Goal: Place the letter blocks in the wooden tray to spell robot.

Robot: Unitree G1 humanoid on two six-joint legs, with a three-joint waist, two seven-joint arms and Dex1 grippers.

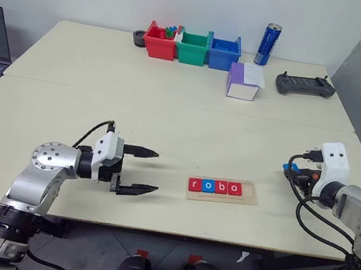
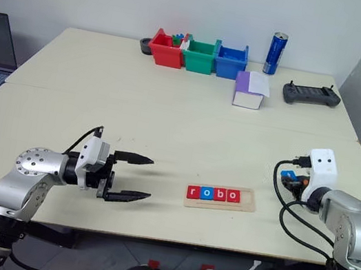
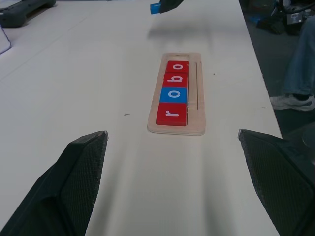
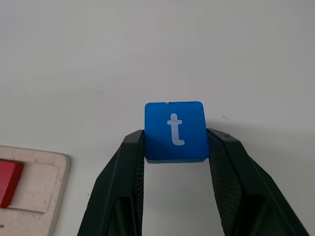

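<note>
1. Pinching the blue "t" block (image 4: 174, 131) by its two side edges, the right gripper (image 4: 175, 142) leaves the letter face uncovered, probably so it drops flat.
2. It hangs off the tray's (image 1: 221, 197) empty end, over bare table (image 1: 171, 105).
3. Four blocks (image 1: 214, 186) already sit in the tray reading "robo", so only the last slot is open.
4. The left gripper (image 1: 147, 170) waits at the tray's opposite end, fingers spread, holding nothing.

Silver arms, black cables, black ribbed fingers (image 3: 74, 187)
</note>
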